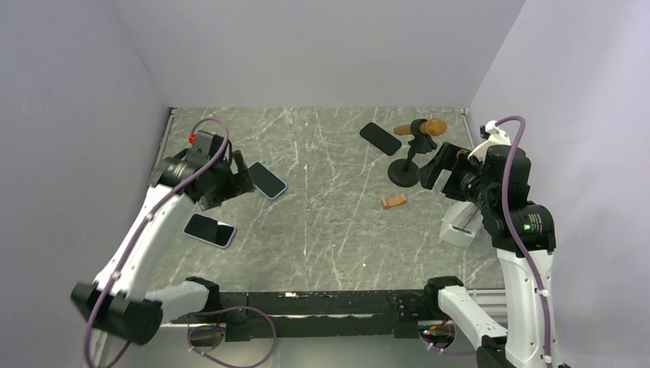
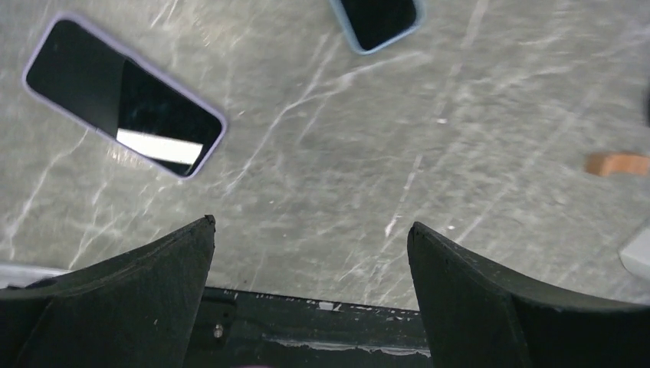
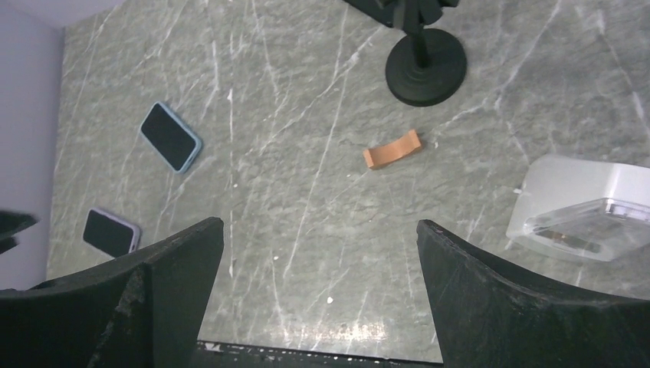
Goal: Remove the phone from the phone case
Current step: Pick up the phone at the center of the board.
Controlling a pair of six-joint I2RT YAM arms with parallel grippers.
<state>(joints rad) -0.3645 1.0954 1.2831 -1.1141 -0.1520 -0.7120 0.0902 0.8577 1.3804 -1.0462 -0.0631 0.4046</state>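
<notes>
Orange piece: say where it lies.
In the top view, the orange piece lies right of centre, just on the near side of the stand base and left of the white box.

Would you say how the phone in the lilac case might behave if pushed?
The phone in the lilac case lies flat on the smooth table, so it would probably slide rather than tip. Its glossy screen looks slippery to pinch.

My top camera looks down from high behind the near edge over the whole table [image 1: 329, 238]. The left wrist camera sits close above it and the right one sits higher. All three share the lilac phone [image 1: 209, 230] and the orange piece [image 1: 394, 201].
</notes>
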